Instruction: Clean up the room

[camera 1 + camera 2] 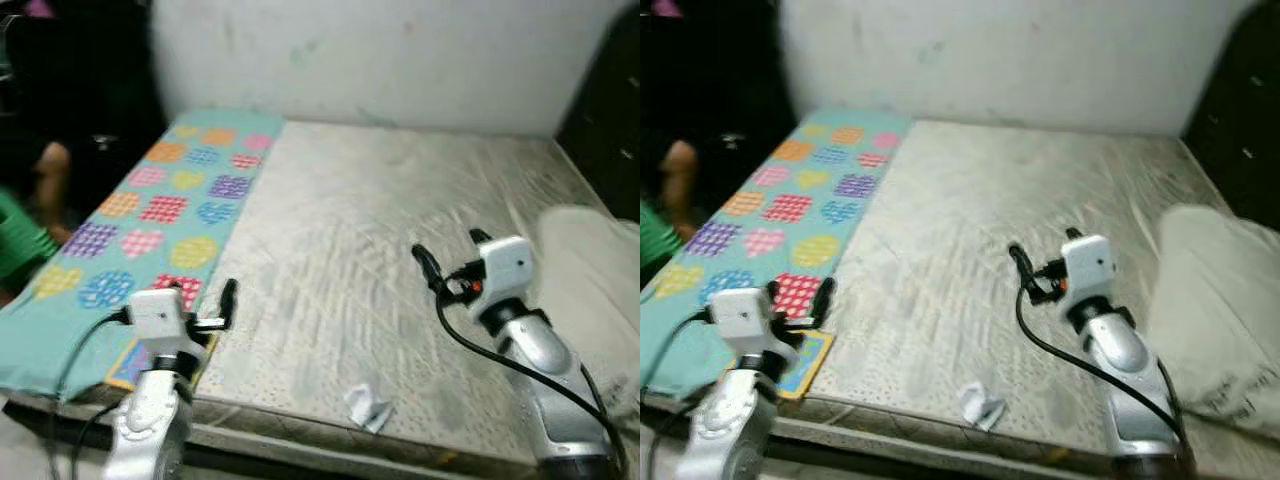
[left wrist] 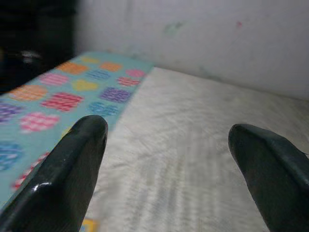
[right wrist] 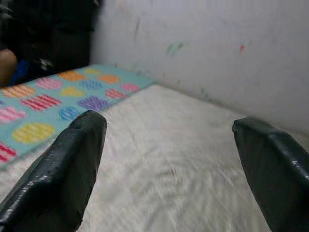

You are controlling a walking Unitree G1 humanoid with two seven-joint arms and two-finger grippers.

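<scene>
A bare grey-white mattress [image 1: 400, 210] lies before me, pushed against a pale wall. Along its left side is spread a teal mat [image 1: 170, 210] printed with coloured hearts. A small crumpled white paper [image 1: 368, 407] rests near the mattress's front edge, between my two arms. My left gripper [image 1: 218, 308] is open, hovering over the teal mat's near corner. My right gripper [image 1: 450, 250] is also open, held above the middle-right of the mattress. Nothing sits between either pair of fingers [image 2: 72, 169] in the wrist views.
A whitish pillow or bundle [image 1: 590, 270] lies at the mattress's right edge. Dark furniture [image 1: 612, 110] stands at the far right. A person with a green sleeve [image 1: 22, 240] is beside the bed's left side, in front of a dark area.
</scene>
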